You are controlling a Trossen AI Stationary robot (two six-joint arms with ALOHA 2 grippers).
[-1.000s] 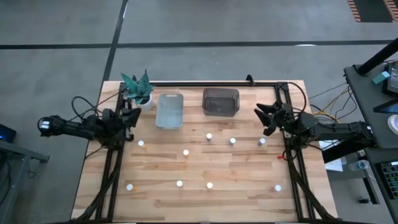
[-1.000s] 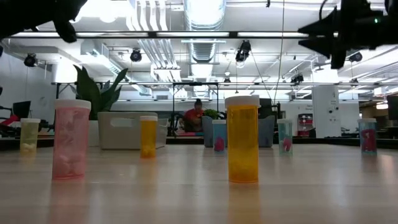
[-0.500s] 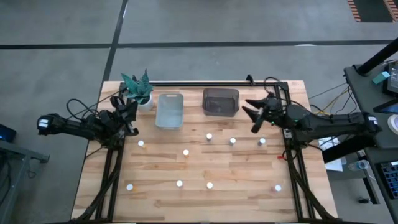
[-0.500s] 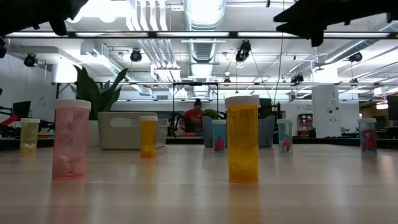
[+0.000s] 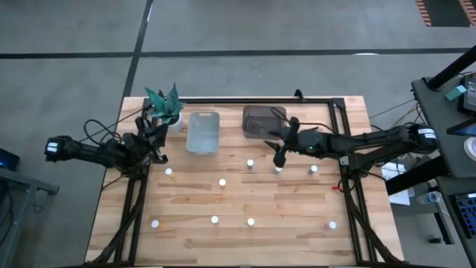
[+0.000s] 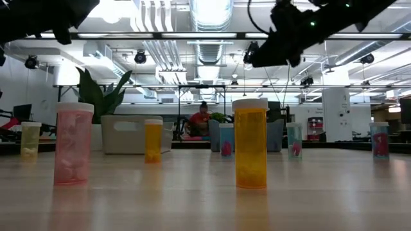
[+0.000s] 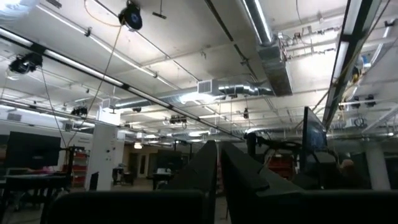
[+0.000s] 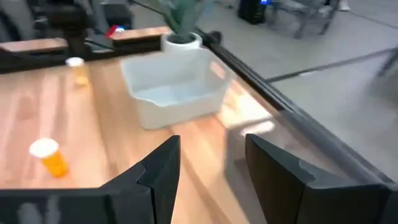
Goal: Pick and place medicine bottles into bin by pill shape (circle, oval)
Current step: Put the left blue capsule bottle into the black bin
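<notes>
Several small medicine bottles with white caps stand upright on the wooden table, among them one (image 5: 251,164), one (image 5: 278,169) and one (image 5: 313,170) in the far row. In the low view an orange bottle (image 6: 250,144) and a pink one (image 6: 73,142) stand nearest. My right gripper (image 5: 280,146) is open and empty, above the table just in front of the dark bin (image 5: 264,121). Its wrist view (image 8: 208,146) looks over the clear bin (image 8: 177,87) and an orange bottle (image 8: 50,155). My left gripper (image 5: 158,138) is shut and empty at the far left, its fingers (image 7: 217,177) tipped up.
The clear bin (image 5: 202,132) and the dark bin stand side by side at the table's far edge. A potted plant (image 5: 165,106) stands at the far left corner. More bottles (image 5: 215,219) stand in a row near the front edge.
My right gripper has travelled from the table's right edge toward the left, over the far row of bottles, to a spot in front of the dark bin. It stays open. My left gripper has barely shifted.
</notes>
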